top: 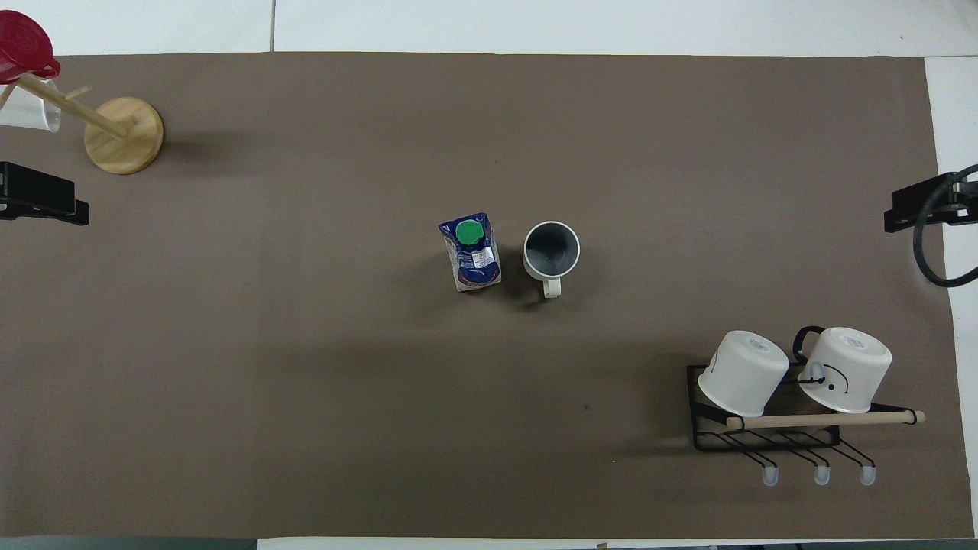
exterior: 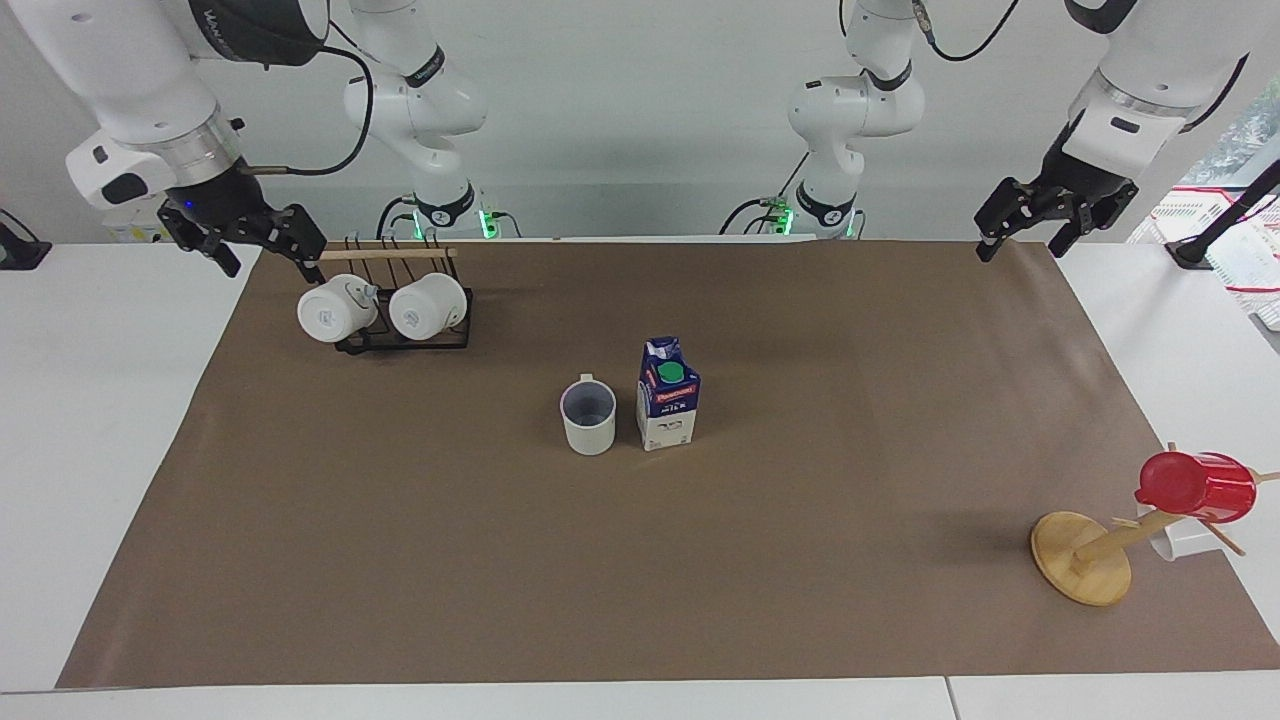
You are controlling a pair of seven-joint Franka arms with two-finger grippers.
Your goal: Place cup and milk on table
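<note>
Both grippers are held raised with fingers spread, nothing gripped: right gripper [exterior: 246,243] over the paper's edge beside the mug rack [exterior: 400,300], left gripper [exterior: 1052,215] over the paper's opposite edge. Cup [exterior: 588,416] and milk [exterior: 668,394] are stood side by side mid-table [exterior: 100,400], milk at the cup's 3 o'clock in the facing view.

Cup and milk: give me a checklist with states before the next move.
1. Cup upright on the paper of the table: ok.
2. Milk upright beside the cup: ok.
3. Cup and milk apart, not touching: ok.
4. Left gripper empty, over the paper's edge at its own end: ok.
5. Right gripper empty, raised by the rack: ok.
6. Milk's cap on: ok.
</note>
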